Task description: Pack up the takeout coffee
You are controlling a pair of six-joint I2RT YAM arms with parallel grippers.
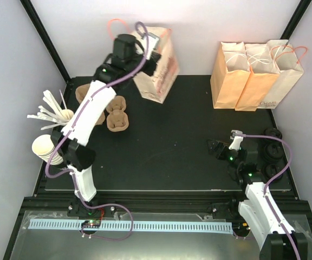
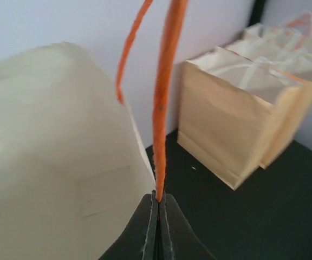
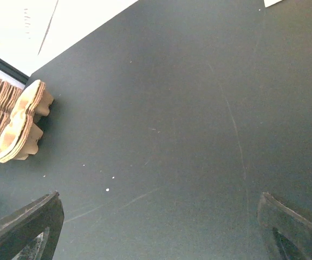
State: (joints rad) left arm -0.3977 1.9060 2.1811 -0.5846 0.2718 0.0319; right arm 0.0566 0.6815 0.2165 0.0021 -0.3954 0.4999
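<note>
At the back middle of the black mat (image 1: 167, 141) stands a tilted paper bag (image 1: 158, 76), well apart from the row of three paper bags (image 1: 253, 76) at the far right. My left gripper (image 2: 157, 203) is clenched on the tilted bag's orange handle (image 2: 164, 108), which is thin and soft. The right gripper (image 1: 219, 149) hangs released and holds nothing over bare mat at the near right. I cannot find the takeout coffee with certainty: only some dark round shapes (image 1: 272, 153) lie at the right edge, just beside the right arm, and I cannot tell cup from lids there. I judge it light, with a thin wall that dents easily and a lid that can pop off, so I would grasp the body below the lid, gently and upright.
</note>
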